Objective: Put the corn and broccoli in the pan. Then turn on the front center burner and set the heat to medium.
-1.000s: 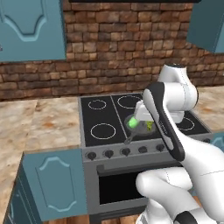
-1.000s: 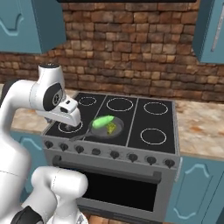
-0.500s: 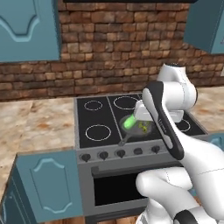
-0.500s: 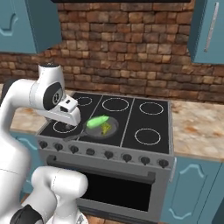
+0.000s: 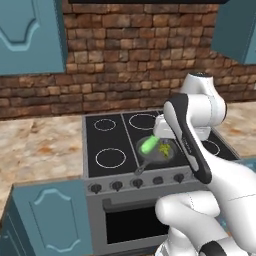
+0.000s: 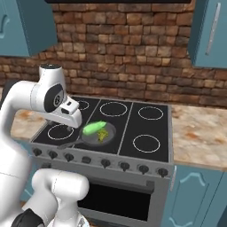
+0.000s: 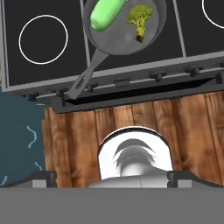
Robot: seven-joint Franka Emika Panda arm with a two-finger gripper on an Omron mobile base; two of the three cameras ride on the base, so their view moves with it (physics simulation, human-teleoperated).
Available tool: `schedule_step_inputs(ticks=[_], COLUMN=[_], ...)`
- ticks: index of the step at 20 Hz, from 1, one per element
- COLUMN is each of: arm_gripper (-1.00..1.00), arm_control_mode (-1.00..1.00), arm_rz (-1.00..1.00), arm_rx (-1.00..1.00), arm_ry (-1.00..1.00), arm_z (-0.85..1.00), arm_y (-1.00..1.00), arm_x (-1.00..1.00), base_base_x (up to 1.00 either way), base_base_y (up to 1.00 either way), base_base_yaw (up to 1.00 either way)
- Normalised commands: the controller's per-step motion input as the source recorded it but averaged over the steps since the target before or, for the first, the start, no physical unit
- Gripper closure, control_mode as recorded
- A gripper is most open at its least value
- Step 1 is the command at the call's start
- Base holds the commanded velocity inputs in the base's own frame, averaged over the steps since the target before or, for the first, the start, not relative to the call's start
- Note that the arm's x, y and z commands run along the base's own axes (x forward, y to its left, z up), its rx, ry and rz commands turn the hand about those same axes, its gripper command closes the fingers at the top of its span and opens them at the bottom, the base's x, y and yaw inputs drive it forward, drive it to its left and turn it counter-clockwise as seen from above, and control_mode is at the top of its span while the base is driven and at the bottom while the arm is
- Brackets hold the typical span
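From the left base view the corn [image 5: 148, 145] and broccoli [image 5: 163, 147] both lie in the pan [image 5: 159, 155] on the cooktop's middle panel, the cob's long axis slanting toward the back right. In the right base view the released, empty gripper [image 6: 71, 116] hangs beside the pan's rim, its jaws spread. The hand view shows the handle [image 7: 83, 81] jutting over the knobs [image 7: 156, 76], so reaching for a knob could knock it.

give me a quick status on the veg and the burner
Gripper open, empty. Corn and broccoli both in the pan. Knobs untouched, pan handle in the way.
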Motion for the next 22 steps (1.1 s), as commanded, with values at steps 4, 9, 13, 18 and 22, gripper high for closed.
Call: schedule_step_inputs(ticks=[4,9,13,18,22], arm_gripper=[-1.00,-1.00,-1.00,-1.00,-1.00], arm_control_mode=[1.00,1.00,1.00,1.00,1.00], arm_rz=[0.00,0.00,0.00,0.00,0.00], arm_rx=[0.00,0.00,0.00,0.00,0.00], arm_ry=[0.00,0.00,0.00,0.00,0.00], arm_z=[0.00,0.00,0.00,0.00,0.00], arm_y=[0.00,0.00,0.00,0.00,0.00], arm_x=[0.00,0.00,0.00,0.00,0.00], base_base_x=[0.42,0.40,0.00,-0.30,-0.22], base_base_y=[-0.28,-0.43,-0.38,0.02,0.72], base_base_yaw=[0.05,0.07,0.06,0.00,0.00])
